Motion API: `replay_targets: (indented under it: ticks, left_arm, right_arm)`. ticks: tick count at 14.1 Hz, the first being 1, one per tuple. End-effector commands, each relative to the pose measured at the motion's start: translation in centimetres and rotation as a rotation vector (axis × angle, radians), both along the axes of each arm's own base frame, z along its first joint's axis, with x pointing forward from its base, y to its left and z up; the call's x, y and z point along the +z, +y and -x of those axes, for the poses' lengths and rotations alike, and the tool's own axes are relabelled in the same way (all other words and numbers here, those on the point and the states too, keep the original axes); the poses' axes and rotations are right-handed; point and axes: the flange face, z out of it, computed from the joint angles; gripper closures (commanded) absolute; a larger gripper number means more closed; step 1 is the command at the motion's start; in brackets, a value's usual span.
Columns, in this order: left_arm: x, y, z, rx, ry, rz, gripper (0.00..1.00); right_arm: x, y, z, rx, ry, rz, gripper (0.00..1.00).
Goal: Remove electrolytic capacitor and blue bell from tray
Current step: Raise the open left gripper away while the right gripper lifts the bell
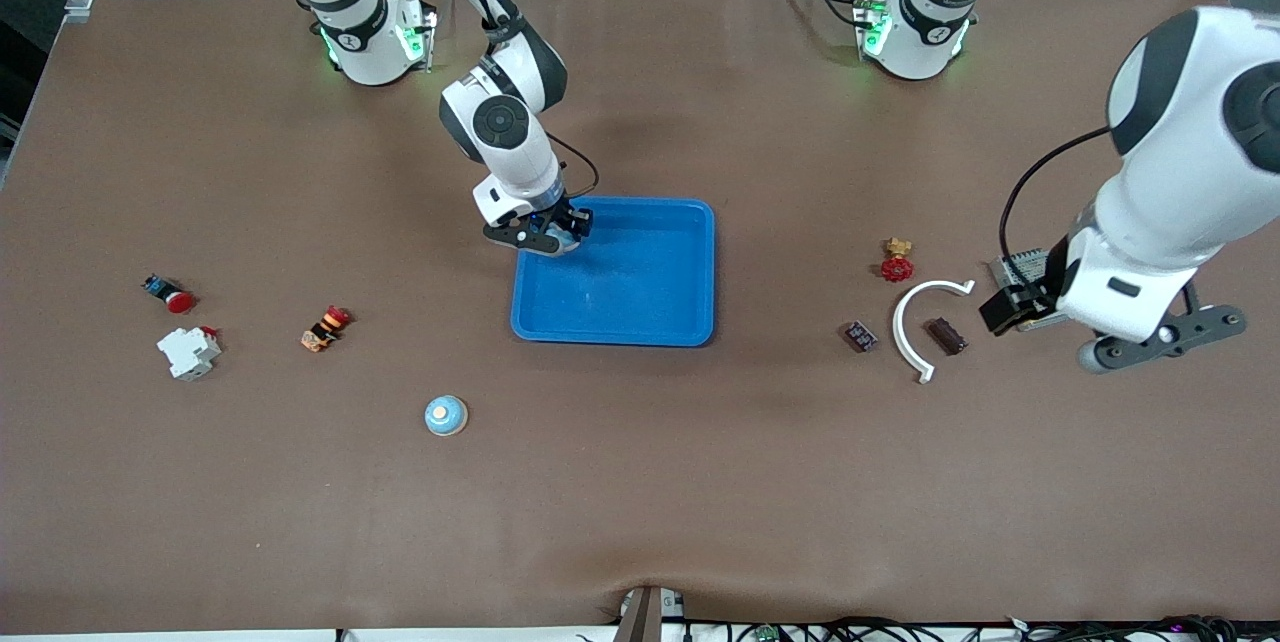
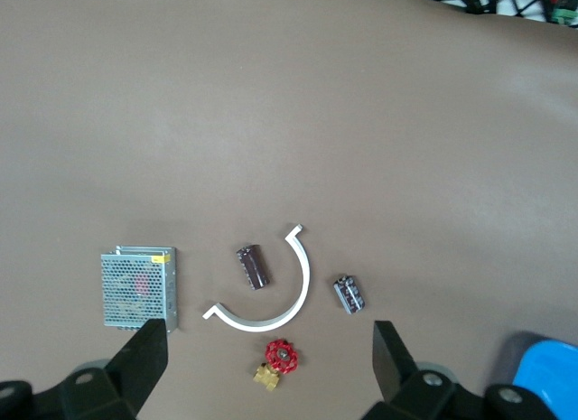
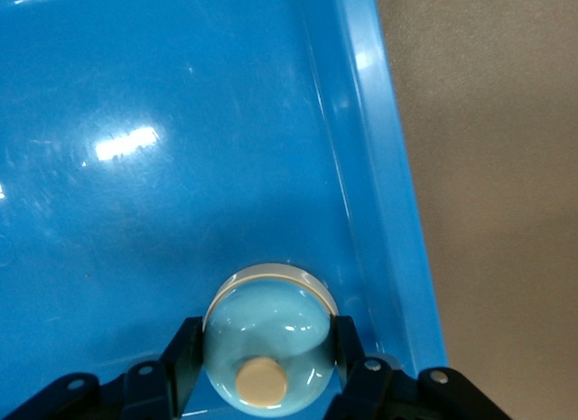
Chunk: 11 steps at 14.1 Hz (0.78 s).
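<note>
**Front view stock: brown table, two arms, eleven loose items**

Front view gives you one brown matte table covering (image 1: 640,502), creased at the edge nearest the camera, with a cable run along that edge and grey floor past the arm bases.

Count as follows:

- Blue rectangular plastic tray (image 1: 640,307): one, mid-table.
- Pale blue domed bells with tan buttons: two. One bell (image 3: 265,350) sits inside the tray at the corner toward the right arm's end, clamped between the right gripper (image 1: 545,234) fingers (image 3: 183,355). The second bell (image 1: 445,415) rests on the table, nearer the camera than the tray.
- Dark cylindrical capacitors: two. One (image 1: 946,336) lies inside the curve of the white plastic arc (image 1: 915,327); the other (image 1: 860,336) lies just outside it, toward the tray.
- Red-handled brass valve (image 1: 897,262): one, farther from the camera than the arc.
- Perforated metal power supply box (image 2: 138,289): one, under the left arm.
- Red push-button (image 1: 170,294), white breaker block (image 1: 188,352), orange-and-black switch (image 1: 325,327): one each, toward the right arm's end.

Your left gripper (image 2: 271,352) hangs over the table above the valve and arc, fingers spread wide, holding nothing.
</note>
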Motion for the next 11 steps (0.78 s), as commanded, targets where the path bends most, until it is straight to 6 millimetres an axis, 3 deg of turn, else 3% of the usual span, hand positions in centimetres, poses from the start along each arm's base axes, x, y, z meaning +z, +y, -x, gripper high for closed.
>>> replay_targets:
  ticks: [1, 6, 8, 11]
  left_arm:
    - [3.2, 0.4, 2.5, -0.056, 0.017, -0.031, 0.0]
    - [6.9, 1.0, 5.1, -0.133, 0.029, 0.003, 0.0]
    - [7.7, 1.0, 6.0, -0.139, 0.043, -0.013, 0.0]
    - [9.7, 1.9, 7.6, -0.215, 0.04, -0.031, 0.0]
  right_arm:
    - [0.9, -0.5, -1.1, -0.024, -0.018, 0.003, 1.0]
    - [5.3, -1.2, -4.1, -0.03, 0.025, 0.029, 1.0]
    - [7.5, -3.6, -6.3, 0.006, 0.048, 0.039, 1.0]
    - [9.9, -9.1, -9.5, 0.1, 0.072, 0.041, 1.0]
